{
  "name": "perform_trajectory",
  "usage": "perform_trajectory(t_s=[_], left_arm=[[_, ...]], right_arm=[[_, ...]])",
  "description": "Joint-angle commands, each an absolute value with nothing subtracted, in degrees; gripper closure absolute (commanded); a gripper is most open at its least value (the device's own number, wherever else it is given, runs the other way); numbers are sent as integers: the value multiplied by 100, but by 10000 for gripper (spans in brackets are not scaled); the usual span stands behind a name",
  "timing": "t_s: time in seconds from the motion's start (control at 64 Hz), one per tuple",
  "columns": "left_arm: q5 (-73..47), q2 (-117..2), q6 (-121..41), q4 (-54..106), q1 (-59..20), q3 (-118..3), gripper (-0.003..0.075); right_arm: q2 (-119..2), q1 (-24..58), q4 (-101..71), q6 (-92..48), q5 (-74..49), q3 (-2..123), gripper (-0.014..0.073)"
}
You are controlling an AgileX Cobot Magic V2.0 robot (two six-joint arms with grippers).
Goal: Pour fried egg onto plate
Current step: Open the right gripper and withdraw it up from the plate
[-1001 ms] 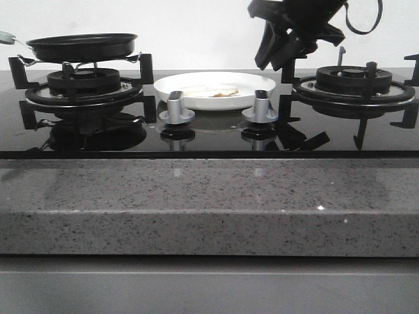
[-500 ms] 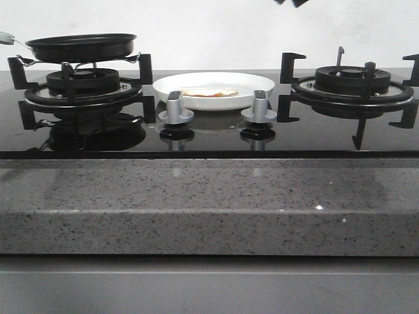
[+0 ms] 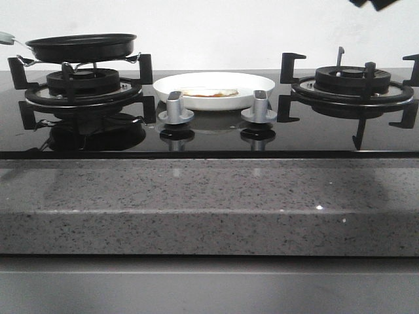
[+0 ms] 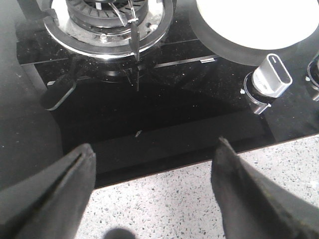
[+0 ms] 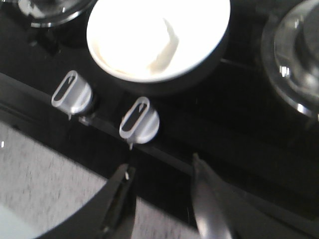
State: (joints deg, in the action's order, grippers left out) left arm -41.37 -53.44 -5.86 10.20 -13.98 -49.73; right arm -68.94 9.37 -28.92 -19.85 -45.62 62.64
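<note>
The white plate (image 3: 214,88) sits on the black glass hob between the two burners, and the fried egg (image 3: 209,92) lies flat in it. From the right wrist view the plate (image 5: 159,37) holds the pale egg (image 5: 167,45). The black frying pan (image 3: 82,46) rests on the left burner's grate. My right gripper (image 5: 161,164) is open and holds nothing, high up, to the right of the two knobs; only a dark tip shows at the front view's top edge. My left gripper (image 4: 155,147) is open and holds nothing, over the hob's front edge, with the plate (image 4: 254,25) beyond it.
Two silver knobs (image 3: 175,108) (image 3: 259,106) stand in front of the plate. The right burner (image 3: 353,82) has a bare black grate. A speckled grey stone counter (image 3: 209,203) runs along the hob's front.
My right arm has lifted up and to the right, almost out of the front view. Plate, egg and pan have not moved.
</note>
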Motion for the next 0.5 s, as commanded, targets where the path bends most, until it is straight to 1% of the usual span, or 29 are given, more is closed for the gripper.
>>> perform_trajectory(t_s=[0.0,0.266,0.485], left_arm=[[-3744,-5255,-522,1064,-1436,-5123,228],[-3744,-5255,-522,1064,-1436,-5123,228],[-3744,-5266,-522,1064,-1436,-5123,227]], right_arm=[[-6351,926,-3042,-2062,-4161,5981,285],[-5371,926,-3042,-2062,-4138,4838,285],[-4821,926,-3042,-2062,-4158,4266,285]])
